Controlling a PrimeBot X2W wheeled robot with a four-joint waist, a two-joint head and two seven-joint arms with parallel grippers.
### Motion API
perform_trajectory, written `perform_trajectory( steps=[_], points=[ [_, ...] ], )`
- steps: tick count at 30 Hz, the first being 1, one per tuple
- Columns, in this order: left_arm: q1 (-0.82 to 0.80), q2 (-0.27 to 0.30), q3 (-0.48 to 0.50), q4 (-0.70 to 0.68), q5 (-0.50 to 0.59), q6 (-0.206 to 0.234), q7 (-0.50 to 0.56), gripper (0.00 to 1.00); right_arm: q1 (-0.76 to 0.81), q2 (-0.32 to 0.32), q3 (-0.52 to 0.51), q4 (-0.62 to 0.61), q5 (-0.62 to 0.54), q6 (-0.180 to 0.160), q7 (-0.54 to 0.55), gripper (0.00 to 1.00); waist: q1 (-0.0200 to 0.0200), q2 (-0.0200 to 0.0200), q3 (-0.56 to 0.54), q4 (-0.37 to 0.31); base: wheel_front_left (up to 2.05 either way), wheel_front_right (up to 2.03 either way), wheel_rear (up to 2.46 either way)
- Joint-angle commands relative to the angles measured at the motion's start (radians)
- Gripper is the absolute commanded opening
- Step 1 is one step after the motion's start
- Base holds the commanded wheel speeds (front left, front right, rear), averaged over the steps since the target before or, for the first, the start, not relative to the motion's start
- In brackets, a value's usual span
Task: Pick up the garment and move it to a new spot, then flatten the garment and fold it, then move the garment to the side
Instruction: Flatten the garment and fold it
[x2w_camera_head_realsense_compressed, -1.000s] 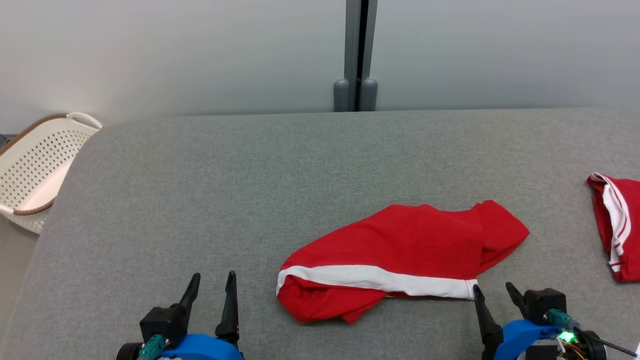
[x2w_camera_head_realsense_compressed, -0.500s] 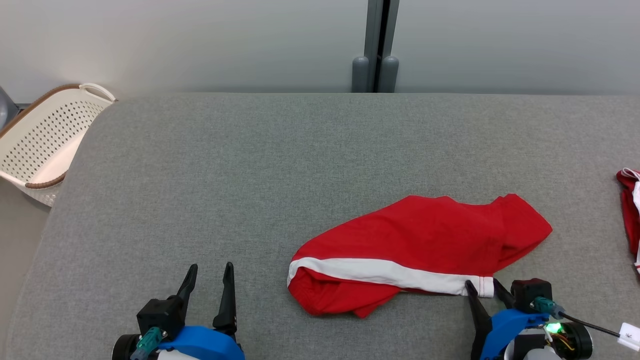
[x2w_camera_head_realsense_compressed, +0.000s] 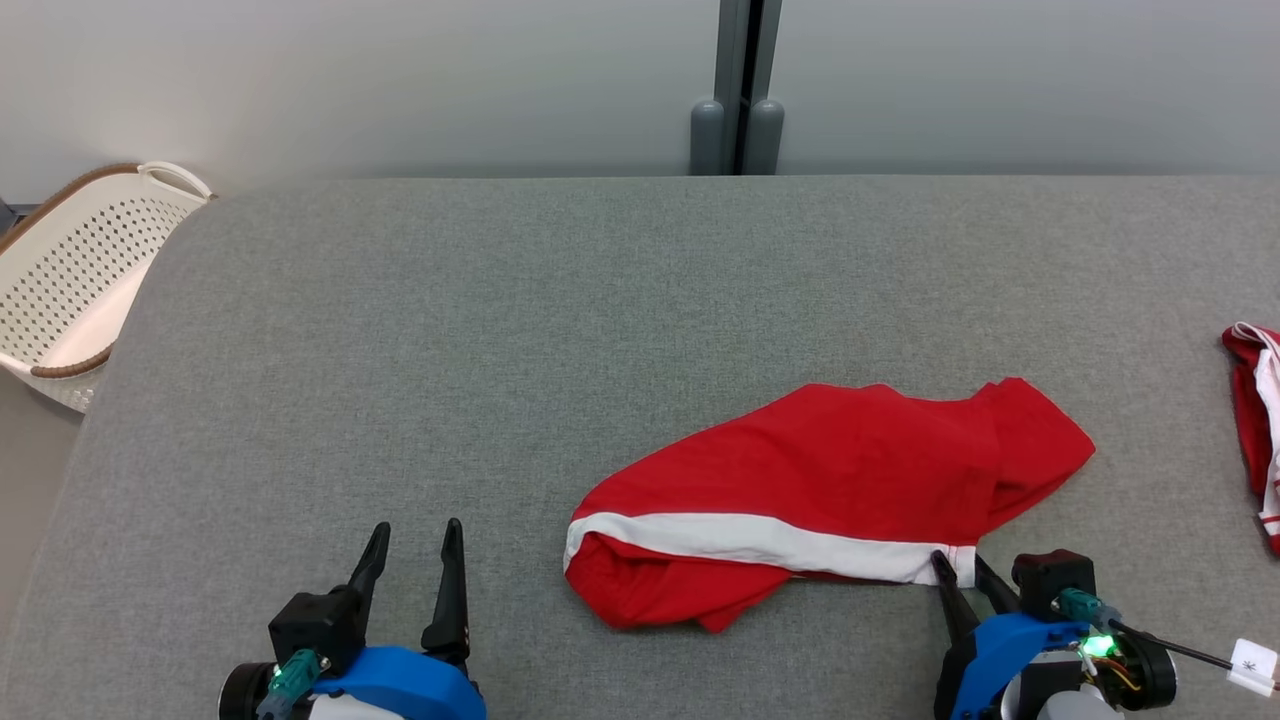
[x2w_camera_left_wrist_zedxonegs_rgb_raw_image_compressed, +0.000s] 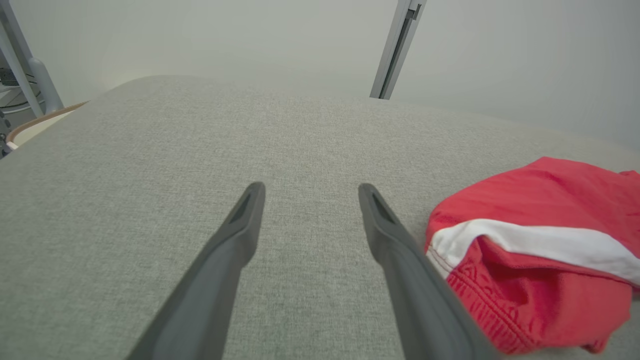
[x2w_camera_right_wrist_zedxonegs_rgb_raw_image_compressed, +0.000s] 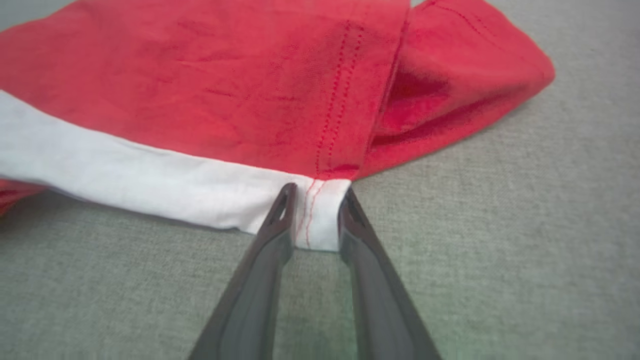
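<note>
The garment (x2w_camera_head_realsense_compressed: 830, 480) is a red piece with a white band, lying crumpled on the grey padded table (x2w_camera_head_realsense_compressed: 450, 330), right of centre and near the front. It also appears in the left wrist view (x2w_camera_left_wrist_zedxonegs_rgb_raw_image_compressed: 540, 200) and the right wrist view (x2w_camera_right_wrist_zedxonegs_rgb_raw_image_compressed: 225, 90). My right gripper (x2w_camera_head_realsense_compressed: 958, 560) is at the band's right-hand corner. Its fingers are narrowed, one on each side of that white corner (x2w_camera_right_wrist_zedxonegs_rgb_raw_image_compressed: 317, 195), and the cloth between them still lies flat. My left gripper (x2w_camera_head_realsense_compressed: 417, 527) rests open over bare table (x2w_camera_left_wrist_zedxonegs_rgb_raw_image_compressed: 310, 187), left of the garment and apart from it.
A second red and white cloth (x2w_camera_head_realsense_compressed: 1255, 400) lies at the table's right edge. A white perforated basket (x2w_camera_head_realsense_compressed: 70, 270) stands beside the table's far left corner. A grey post (x2w_camera_head_realsense_compressed: 738, 90) rises behind the table against the pale wall.
The right gripper has moved left and down to the band's corner, and its fingers have narrowed around it. The camera has shifted. The left gripper stays open in place.
</note>
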Motion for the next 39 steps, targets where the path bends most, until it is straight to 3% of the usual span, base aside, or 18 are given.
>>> perform_trajectory(
  steps=[1, 2, 4, 6, 7, 14, 23, 31, 39],
  points=[
    [-0.013, -0.002, 0.004, -0.002, 0.004, -0.005, -0.005, 1.0, 0.014, -0.003, 0.009, 0.001, 0.011, 0.0, -0.005, 0.36, 0.0, -0.0001, 0.001, -0.001, 0.0, 0.0, 0.0],
    [-0.013, -0.002, 0.004, -0.002, 0.004, -0.005, -0.005, 1.0, 0.014, -0.003, 0.009, 0.001, 0.011, 0.0, -0.005, 0.36, 0.0, -0.0001, 0.001, -0.001, 0.0, 0.0, 0.0],
    [-0.014, -0.003, 0.005, 0.0, 0.006, -0.006, -0.005, 1.0, 0.012, -0.003, 0.017, 0.005, 0.015, 0.0, -0.005, 0.24, 0.0, -0.0001, 0.002, -0.003, 0.0, 0.0, 0.0],
    [-0.015, -0.003, 0.006, 0.002, 0.008, -0.006, -0.005, 1.0, 0.007, -0.002, 0.023, 0.005, 0.019, 0.0, -0.005, 0.02, 0.0, -0.0001, 0.003, -0.004, 0.0, 0.0, 0.0],
    [-0.015, -0.004, 0.006, 0.002, 0.009, -0.006, -0.005, 1.0, 0.004, -0.003, 0.024, 0.0, 0.019, 0.0, -0.005, 0.0, 0.0, -0.0001, 0.003, -0.004, 0.0, 0.0, 0.0],
    [-0.009, -0.01, -0.018, 0.012, 0.008, -0.022, -0.004, 1.0, 0.017, -0.003, 0.007, -0.079, 0.03, 0.0, -0.006, 0.0, 0.0, -0.0001, -0.001, -0.012, 0.0, 0.0, 0.0],
    [0.01, -0.026, -0.092, 0.047, -0.089, -0.066, 0.078, 1.0, 0.066, -0.002, -0.068, -0.226, 0.02, 0.0, -0.005, 0.0, 0.0, -0.0001, -0.008, -0.023, 0.0, 0.0, 0.0],
    [0.037, -0.032, -0.156, 0.013, -0.337, -0.093, 0.237, 1.0, 0.093, -0.003, -0.084, -0.254, 0.021, 0.0, -0.005, 0.0, 0.0, -0.0001, -0.012, -0.031, 0.0, 0.0, 0.0],
    [0.088, -0.016, -0.192, -0.144, -0.573, -0.097, 0.29, 1.0, 0.099, -0.002, -0.078, -0.252, 0.026, 0.0, -0.005, 0.0, 0.0, -0.0001, -0.021, -0.033, 0.0, 0.0, 0.0]
  ],
)
